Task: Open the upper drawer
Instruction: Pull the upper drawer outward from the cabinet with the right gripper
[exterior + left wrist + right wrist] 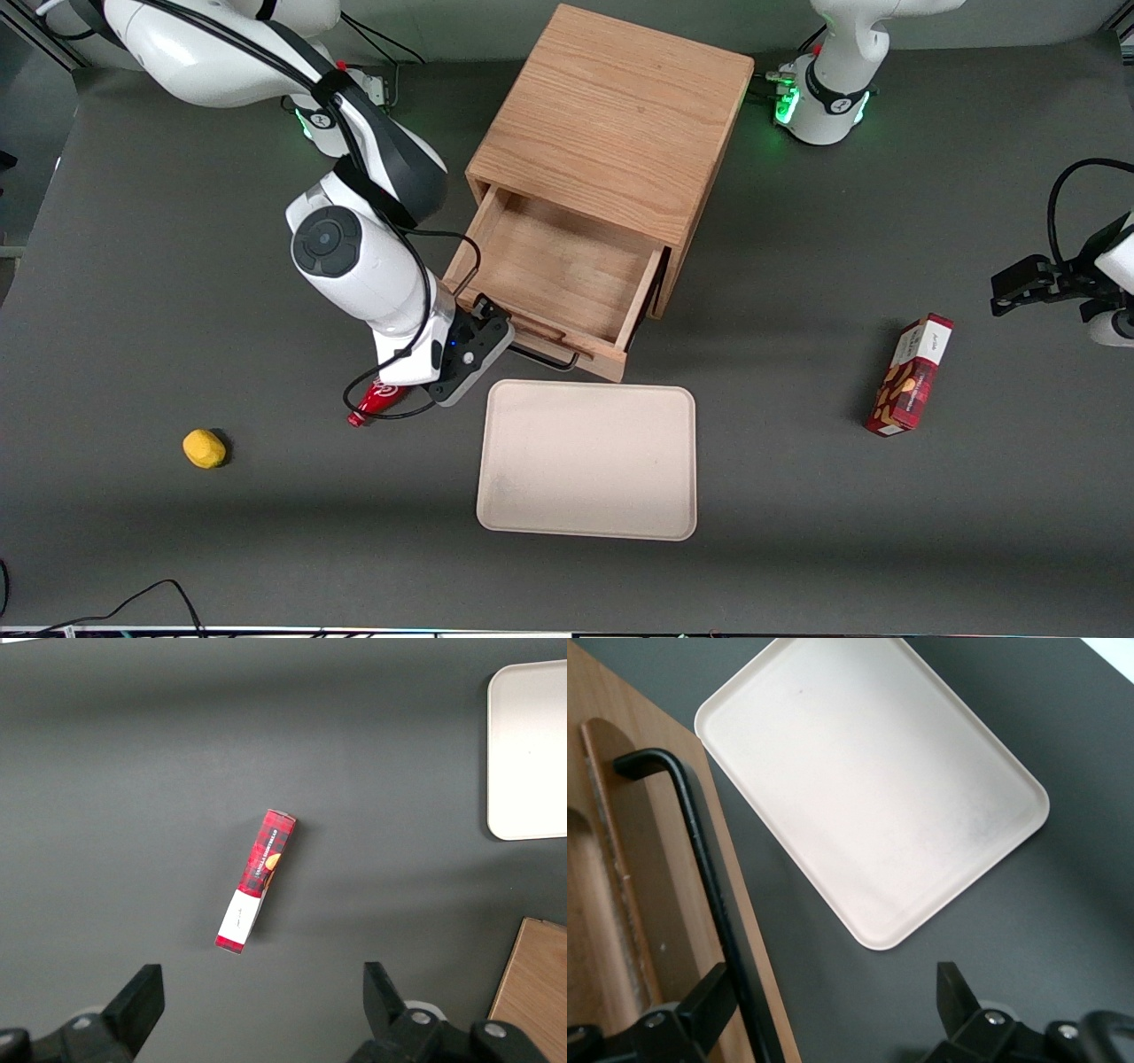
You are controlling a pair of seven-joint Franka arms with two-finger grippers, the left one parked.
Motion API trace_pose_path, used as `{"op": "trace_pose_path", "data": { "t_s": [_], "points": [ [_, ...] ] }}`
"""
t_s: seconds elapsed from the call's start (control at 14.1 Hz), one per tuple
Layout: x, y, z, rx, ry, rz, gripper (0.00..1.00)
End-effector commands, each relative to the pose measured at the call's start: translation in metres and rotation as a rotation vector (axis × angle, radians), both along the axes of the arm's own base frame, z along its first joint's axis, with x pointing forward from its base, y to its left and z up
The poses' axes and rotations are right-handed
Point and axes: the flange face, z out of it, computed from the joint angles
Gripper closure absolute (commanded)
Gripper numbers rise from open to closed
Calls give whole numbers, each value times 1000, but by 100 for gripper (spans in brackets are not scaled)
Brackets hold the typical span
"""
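Observation:
The wooden cabinet [611, 115] stands at the middle of the table. Its upper drawer [567, 275] is pulled well out toward the front camera, and its inside shows bare wood. The thin black wire handle [551, 359] runs along the drawer front [647, 886]. My right gripper [483, 341] is at the working arm's end of that handle. In the right wrist view the gripper [833, 979] is open wide, and the handle [700, 850] passes between the fingers, close against one finger. The lower drawer is hidden beneath the upper one.
A beige tray [586, 461] lies just in front of the open drawer and also shows in the right wrist view [868, 780]. A small red object [374, 403] lies under my wrist. A yellow lump [204, 448] lies toward the working arm's end. A red box [911, 375] lies toward the parked arm's end.

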Motion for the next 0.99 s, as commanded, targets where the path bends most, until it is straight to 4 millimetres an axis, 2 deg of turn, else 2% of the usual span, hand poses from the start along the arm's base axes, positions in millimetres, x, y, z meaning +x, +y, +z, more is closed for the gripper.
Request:
{"op": "trace_pose_path", "data": {
  "t_s": [0.0,0.28,0.92],
  "points": [
    [19,1,-5,11,-10,3,0],
    [50,-20,-8,24,-34,-35,0],
    [72,-41,-1,7,-83,-40,0]
  ]
}}
